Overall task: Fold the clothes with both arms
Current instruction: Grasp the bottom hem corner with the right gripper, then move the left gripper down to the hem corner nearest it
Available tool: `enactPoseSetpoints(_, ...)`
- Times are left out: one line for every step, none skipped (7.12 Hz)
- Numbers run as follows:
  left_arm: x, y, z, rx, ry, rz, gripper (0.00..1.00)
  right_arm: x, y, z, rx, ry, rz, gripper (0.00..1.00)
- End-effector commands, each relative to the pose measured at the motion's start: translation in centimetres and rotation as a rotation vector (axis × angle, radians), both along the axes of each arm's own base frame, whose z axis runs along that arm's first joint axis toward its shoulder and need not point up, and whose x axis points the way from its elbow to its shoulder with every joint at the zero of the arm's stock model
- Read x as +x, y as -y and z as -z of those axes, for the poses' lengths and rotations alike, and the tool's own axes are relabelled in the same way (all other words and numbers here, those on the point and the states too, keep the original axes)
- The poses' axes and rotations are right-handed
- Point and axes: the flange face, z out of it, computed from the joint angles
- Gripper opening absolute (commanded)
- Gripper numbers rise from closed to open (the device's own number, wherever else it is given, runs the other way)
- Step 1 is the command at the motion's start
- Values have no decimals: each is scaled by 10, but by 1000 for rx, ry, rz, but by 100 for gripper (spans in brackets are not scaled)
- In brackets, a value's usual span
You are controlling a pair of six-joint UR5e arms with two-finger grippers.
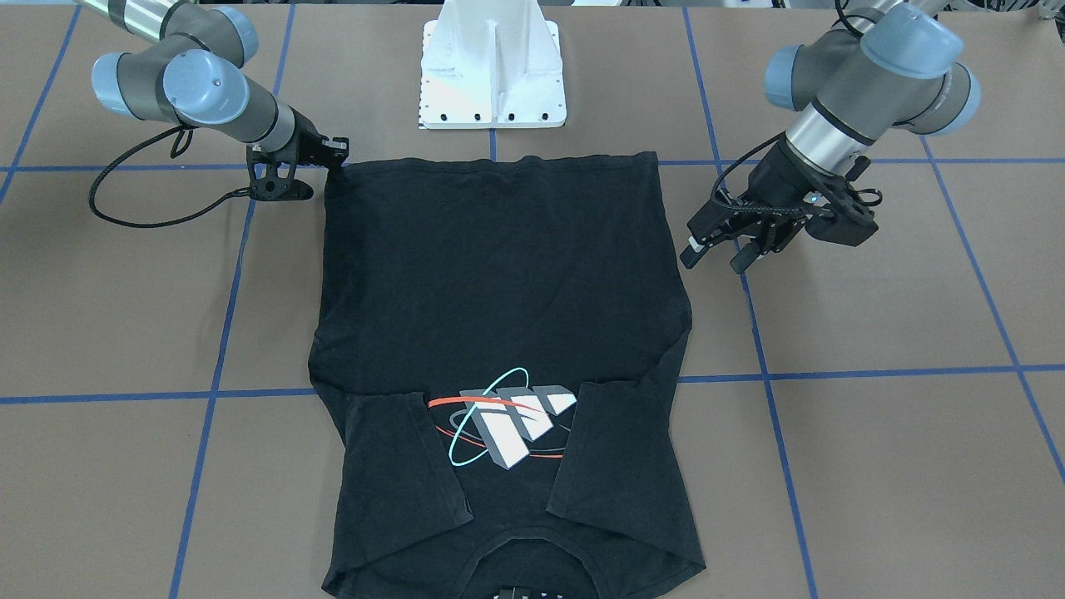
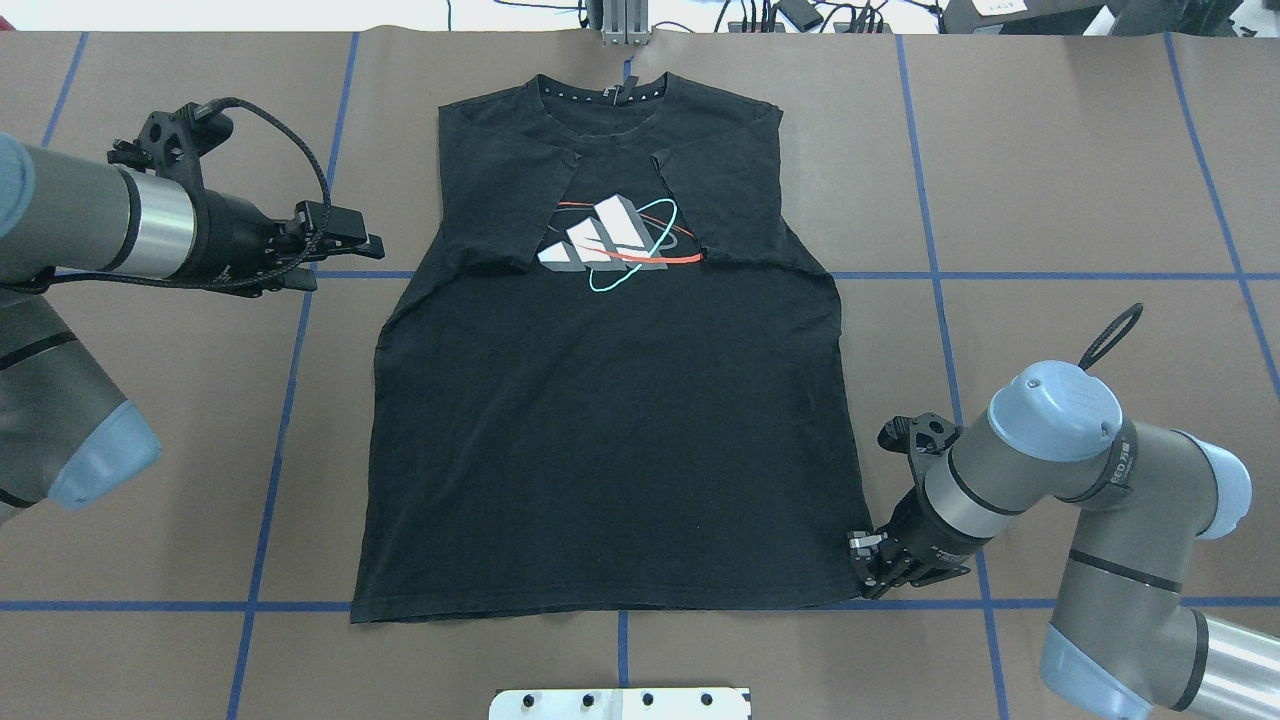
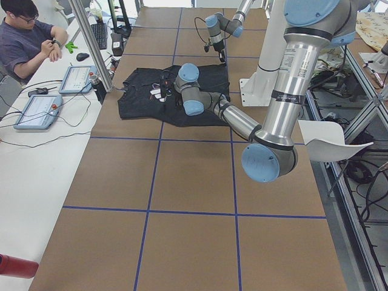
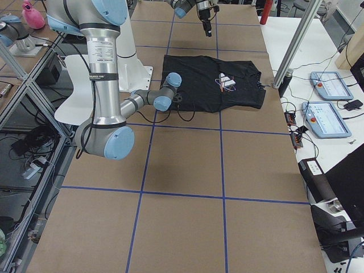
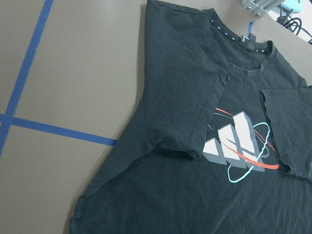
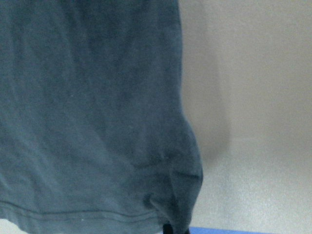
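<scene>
The black T-shirt lies flat on the brown table with its logo up and both short sleeves folded in over the chest. Its collar points away from the robot. My right gripper sits low at the hem's right corner and appears shut on the T-shirt there. The right wrist view shows that corner puckered at the frame's bottom edge. My left gripper hovers open beside the shirt's left edge at sleeve height, apart from the cloth. In the front-facing view it holds nothing.
The white base plate stands just behind the hem. Blue tape lines cross the table. Along the far table edge a person sits at a side bench with control tablets.
</scene>
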Motion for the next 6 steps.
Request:
enactPoseSetpoints(-5, -5, -13, -15, 14, 0, 99, 7, 1, 20, 14, 39, -11, 0)
enactPoseSetpoints(-7, -15, -29, -35, 32, -9, 99, 10, 1, 28, 18, 54, -9, 0)
enactPoseSetpoints(-4, -28, -45, -55, 51, -30, 99, 11, 2, 31, 19, 59, -11, 0)
enactPoseSetpoints(11, -46, -57, -73, 68, -73, 99, 14, 4, 33, 20, 65, -17, 0)
enactPoseSetpoints(29, -67, -65, -89, 79, -123, 99, 18, 9, 34, 20, 66, -29, 0)
enactPoseSetpoints(42, -98, -74, -97, 94, -183, 100, 22, 14, 40, 29, 76, -44, 0)
